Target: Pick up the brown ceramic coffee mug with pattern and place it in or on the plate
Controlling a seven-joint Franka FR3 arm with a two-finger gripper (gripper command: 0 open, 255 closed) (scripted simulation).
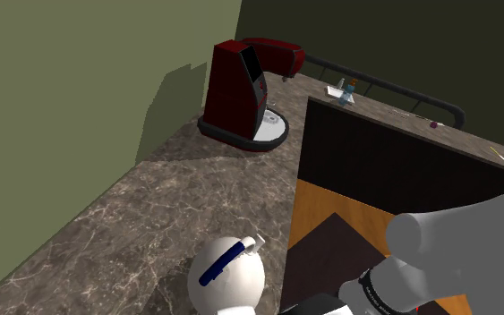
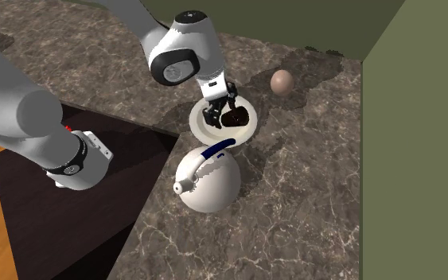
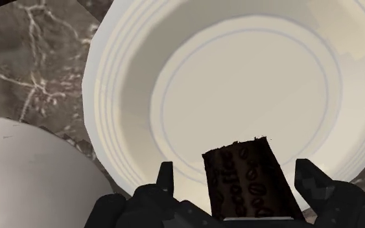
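My arm bends in from the second exterior view's left over the dark, veined marble tabletop [image 2: 309, 183], wrist turned down. The pincer [image 2: 218, 110] hangs low over a round cream plate [image 2: 251, 131].

The wrist view makes the grip plain. The black fingers [image 3: 166, 180] stand open, and the brown mug [image 3: 246, 184], printed with coffee beans, sits between them inside the plate's ringed rim, neither finger plainly touching it.

A smooth white kettle [image 2: 208, 181] with a blue handle stands just beside the plate. The shoulder view adds a glossy red coffee machine [image 1: 241, 89] against the olive wall.
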